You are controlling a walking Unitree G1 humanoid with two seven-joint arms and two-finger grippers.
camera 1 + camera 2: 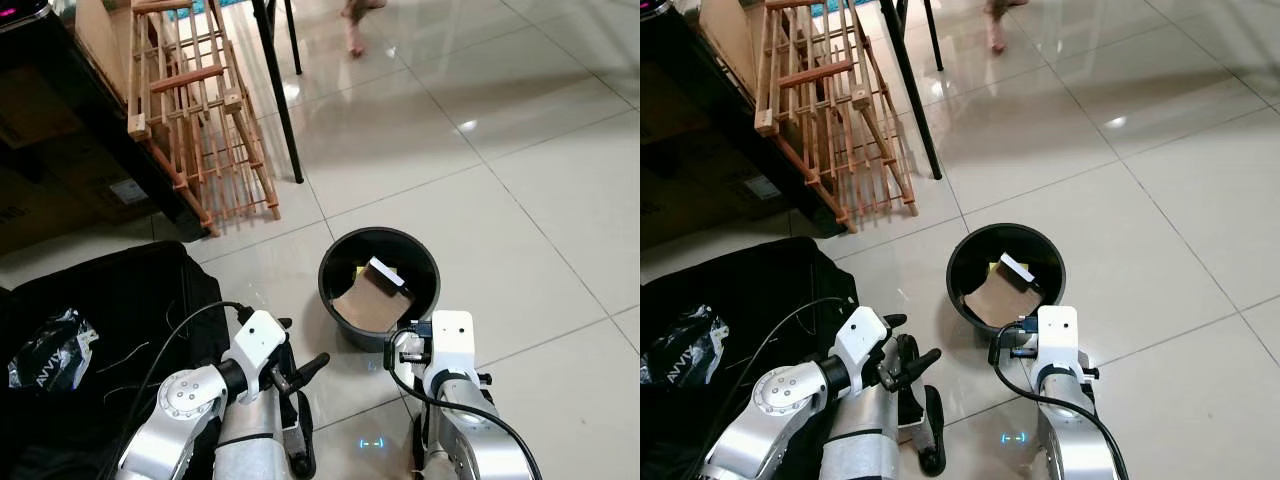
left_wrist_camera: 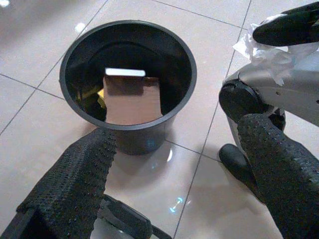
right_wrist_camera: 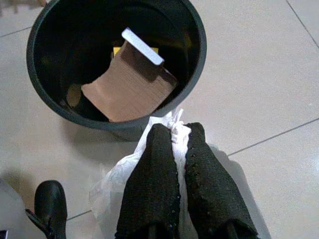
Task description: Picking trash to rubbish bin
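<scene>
A black round rubbish bin (image 1: 335,300) stands on the tiled floor just ahead of me. Inside it lie a brown cardboard piece (image 3: 132,82), a white strip and something yellow. In the right wrist view my right gripper (image 3: 173,133) is shut on a crumpled white wrapper (image 3: 112,181), held low beside the bin's near rim. The same wrapper (image 2: 264,50) also appears in the left wrist view. My left gripper (image 2: 174,132) is open and holds nothing, hanging above the floor on the bin's near left side. Its fingers (image 1: 305,370) point toward the bin.
A black bag (image 1: 120,300) lies on the floor at my left with a clear plastic wrapper (image 1: 50,352) on it. A wooden rack (image 1: 195,120) stands to the left of a black table leg (image 1: 280,110). A person's foot (image 1: 355,30) is far ahead. Open tiles stretch to the right.
</scene>
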